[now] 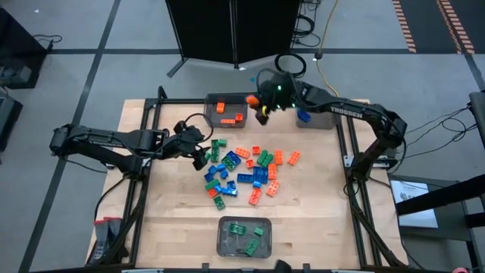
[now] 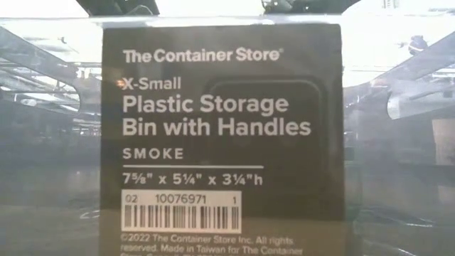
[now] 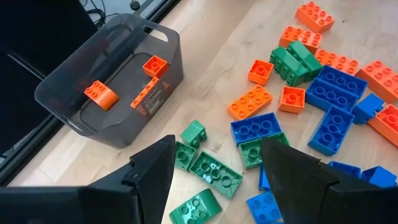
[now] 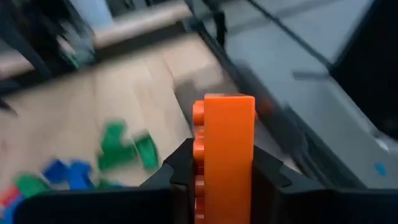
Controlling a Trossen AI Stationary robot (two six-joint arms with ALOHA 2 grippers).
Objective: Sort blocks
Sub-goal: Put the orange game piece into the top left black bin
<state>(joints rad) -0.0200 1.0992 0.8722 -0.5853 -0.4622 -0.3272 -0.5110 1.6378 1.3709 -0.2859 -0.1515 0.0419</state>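
The right gripper (image 4: 222, 177) has its fingers clamped on an orange block (image 4: 225, 149) and holds it up in the air by the far bin (image 1: 228, 111), the one with orange blocks in it. The left gripper (image 3: 214, 171) hangs high over the left edge of the pile (image 1: 246, 168) of orange, green and blue blocks in the middle of the table (image 1: 318, 220), with its fingers apart and nothing in them. Green blocks lie in the near bin (image 1: 244, 237), and a blue one sits in the far right bin (image 1: 317, 117).
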